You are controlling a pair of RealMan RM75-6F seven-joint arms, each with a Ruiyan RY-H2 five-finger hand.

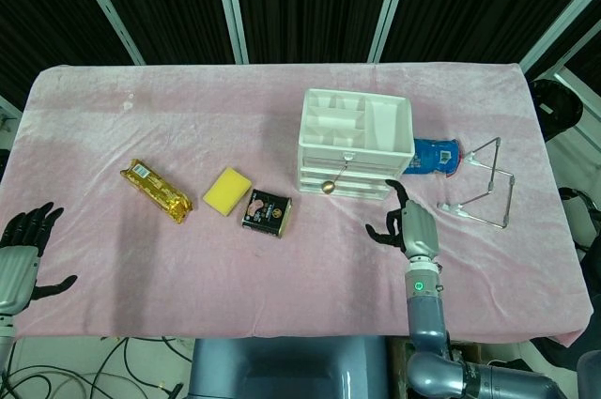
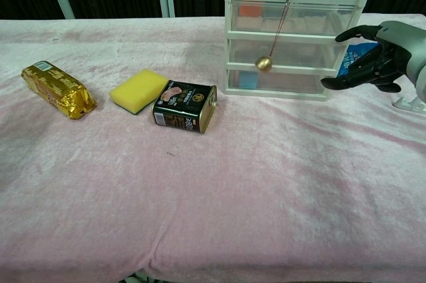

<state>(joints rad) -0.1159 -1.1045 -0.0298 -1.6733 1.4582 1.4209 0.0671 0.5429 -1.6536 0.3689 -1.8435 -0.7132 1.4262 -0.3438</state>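
Right robot hand (image 2: 373, 56) is spread and holds nothing, just right of the white drawer unit (image 1: 355, 141) on the bench (image 1: 188, 258). A gold ball (image 2: 263, 63) hangs on its string against the drawer fronts. Left robot hand (image 1: 23, 239) is spread, empty, at the bench's left edge.

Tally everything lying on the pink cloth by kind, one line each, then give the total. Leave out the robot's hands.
Drawer unit, with a gold ball hanging on a cord: 1
Gold-wrapped bar: 1
Yellow sponge: 1
Black tin: 1
Blue packet: 1
Wire stand: 1
Total: 6
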